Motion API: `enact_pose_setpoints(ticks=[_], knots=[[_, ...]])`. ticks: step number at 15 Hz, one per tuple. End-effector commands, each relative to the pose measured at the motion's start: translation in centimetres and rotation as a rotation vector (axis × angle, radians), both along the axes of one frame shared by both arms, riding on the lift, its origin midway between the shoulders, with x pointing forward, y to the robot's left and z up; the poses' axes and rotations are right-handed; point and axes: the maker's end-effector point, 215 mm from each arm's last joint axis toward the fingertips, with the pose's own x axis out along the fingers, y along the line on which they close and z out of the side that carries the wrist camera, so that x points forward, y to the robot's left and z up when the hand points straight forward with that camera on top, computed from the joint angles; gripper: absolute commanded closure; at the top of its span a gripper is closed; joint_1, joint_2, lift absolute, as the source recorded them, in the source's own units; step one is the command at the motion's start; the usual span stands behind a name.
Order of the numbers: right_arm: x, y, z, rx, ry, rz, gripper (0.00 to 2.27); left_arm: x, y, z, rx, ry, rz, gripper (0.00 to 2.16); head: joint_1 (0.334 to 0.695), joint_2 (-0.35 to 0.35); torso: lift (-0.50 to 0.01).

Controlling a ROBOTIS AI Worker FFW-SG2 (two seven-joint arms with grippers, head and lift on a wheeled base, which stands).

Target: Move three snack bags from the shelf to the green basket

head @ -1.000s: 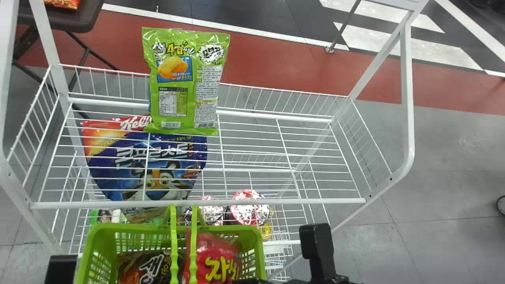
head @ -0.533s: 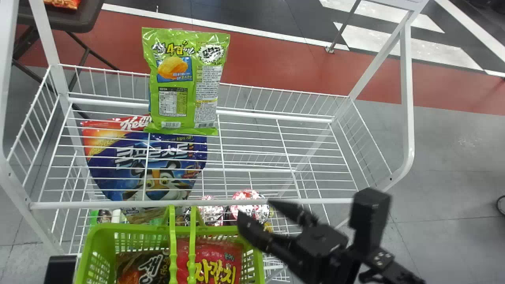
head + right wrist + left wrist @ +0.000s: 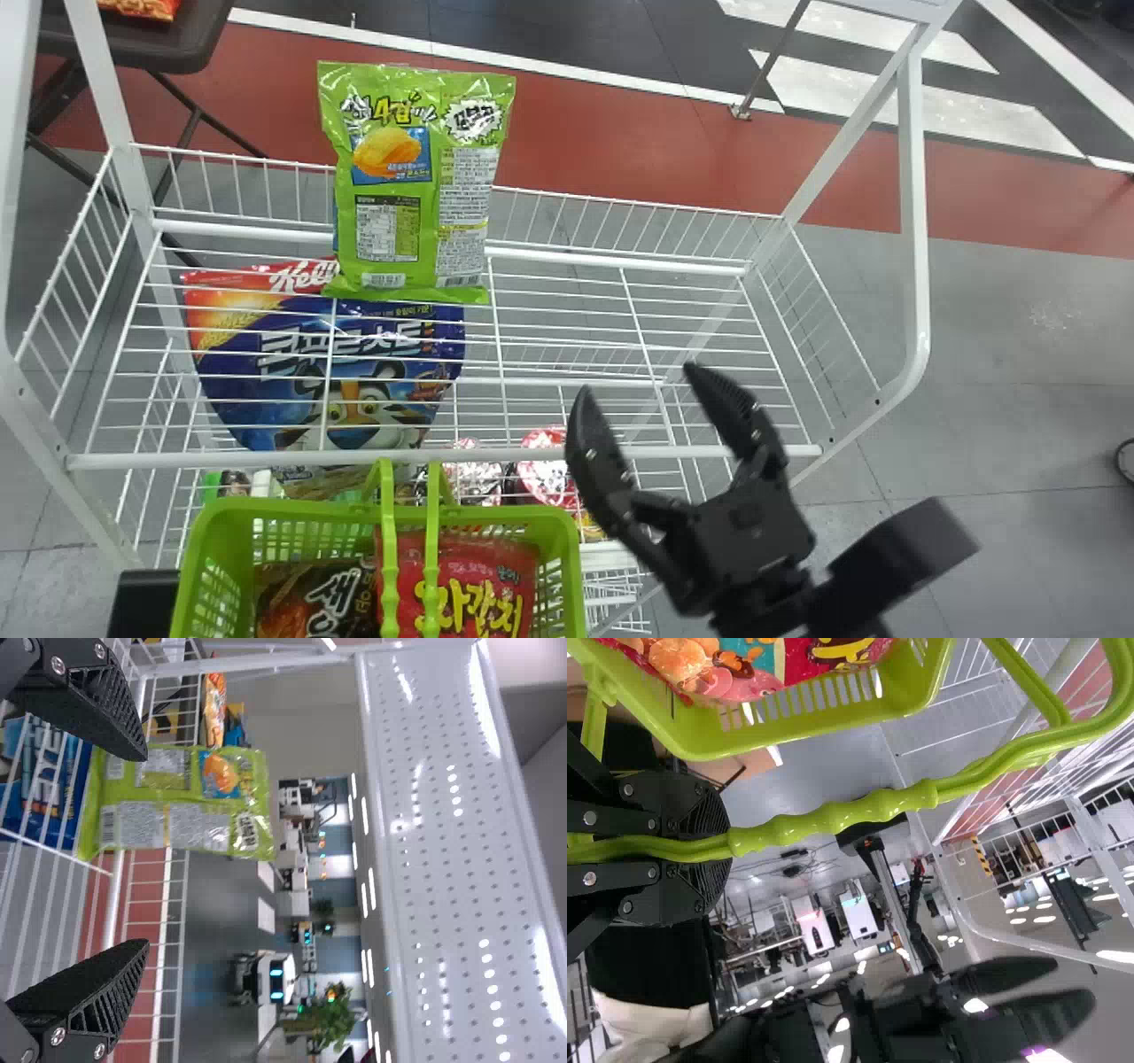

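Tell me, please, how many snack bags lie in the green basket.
2. In the green basket, a dark bag lies toward the robot's left and a red bag toward its right; others may be hidden beneath them.

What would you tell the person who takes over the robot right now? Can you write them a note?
Left end effector: shut on the basket handle.
Right end effector: open, with nothing in it, near the front of the shelf.
Done: a dark bag and a red bag are in the green basket.
Left to do: one more bag. The green bag stands on the shelf, so it is probably next.
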Motion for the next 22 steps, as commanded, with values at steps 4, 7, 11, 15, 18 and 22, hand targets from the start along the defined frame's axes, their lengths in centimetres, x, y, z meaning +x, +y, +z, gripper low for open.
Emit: enact_pose_setpoints(ticks=[4, 7, 11, 15, 18, 22], knots=[[-2.2, 3.4, -4.7, 0.017, 0.101, 0.030, 0.07, 0.6, 3.0, -0.1, -0.035, 0.021, 0.059, 2.11, 0.695, -0.350, -0.049], [-2.4, 8.3, -4.9, -0.047, 0.123, 0.049, 0.07, 0.2, 7.4, 1.3, -0.087, 0.038, 0.121, 2.11, 0.695, -0.350, -0.049], [-2.1, 9.1, -5.5, -0.069, 0.139, 0.062, 0.07, -0.1, 6.9, 1.7, -0.083, 0.027, 0.118, 2.11, 0.695, -0.181, -0.049], [-1.8, 8.9, -5.6, -0.055, 0.142, 0.069, 0.07, -0.1, 7.1, 1.8, -0.086, 0.025, 0.121, 2.11, 0.695, -0.159, -0.049], [-1.6, 8.1, -5.5, -0.054, 0.140, 0.057, 0.07, -0.2, 6.9, 2.0, -0.089, 0.022, 0.117, 2.11, 0.695, -0.169, -0.049], [-1.5, 7.6, -5.6, -0.053, 0.142, 0.050, 0.07, -0.3, 6.9, 2.1, -0.087, 0.020, 0.114, 2.11, 0.695, -0.193, -0.049]])
